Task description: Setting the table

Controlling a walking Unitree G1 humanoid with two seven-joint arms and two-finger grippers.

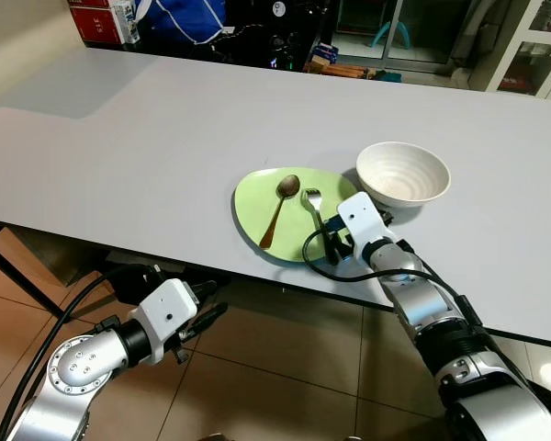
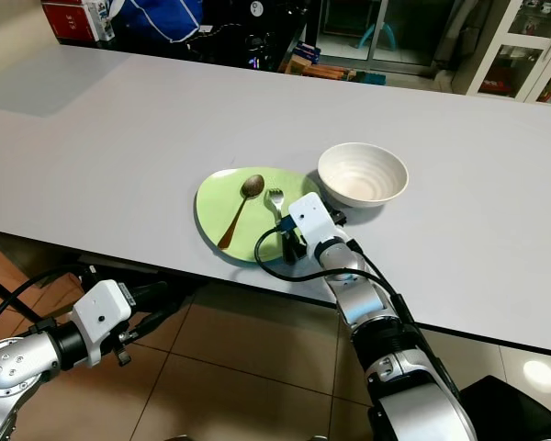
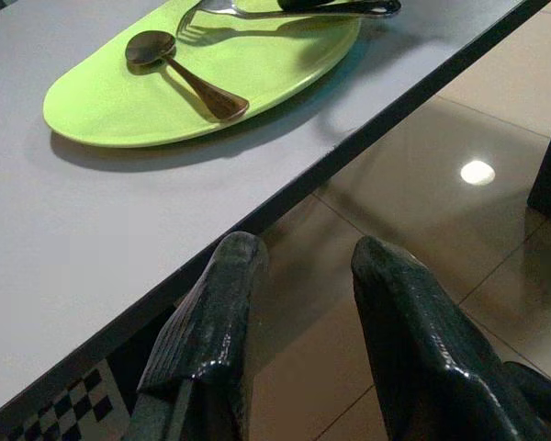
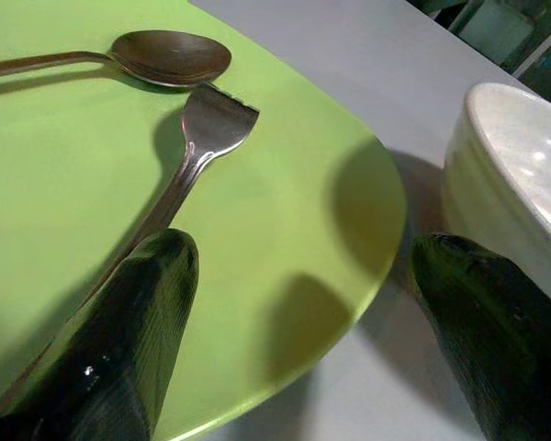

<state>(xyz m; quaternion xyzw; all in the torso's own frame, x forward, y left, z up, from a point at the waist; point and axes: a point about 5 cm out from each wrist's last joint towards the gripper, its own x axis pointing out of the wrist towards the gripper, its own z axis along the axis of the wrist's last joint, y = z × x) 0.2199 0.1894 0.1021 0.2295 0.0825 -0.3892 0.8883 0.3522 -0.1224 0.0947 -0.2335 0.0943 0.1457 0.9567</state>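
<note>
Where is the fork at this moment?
The fork lies on the green plate, just right of the spoon, with the open right gripper above its handle and the white bowl further right.

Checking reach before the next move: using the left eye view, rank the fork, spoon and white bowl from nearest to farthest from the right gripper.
1. Fork, on the green plate, beside the right gripper.
2. Spoon, farther left on the plate.
3. White bowl, beyond the plate's right edge. Spoon and bowl are close to call.

The silver metal fork's (image 1: 314, 209) handle end is hidden beneath the right gripper (image 4: 294, 340). The white ribbed ceramic bowl (image 4: 519, 175) is cut off by the right wrist view's edge. The counter's (image 1: 119, 138) far corners run out of frame.
</note>
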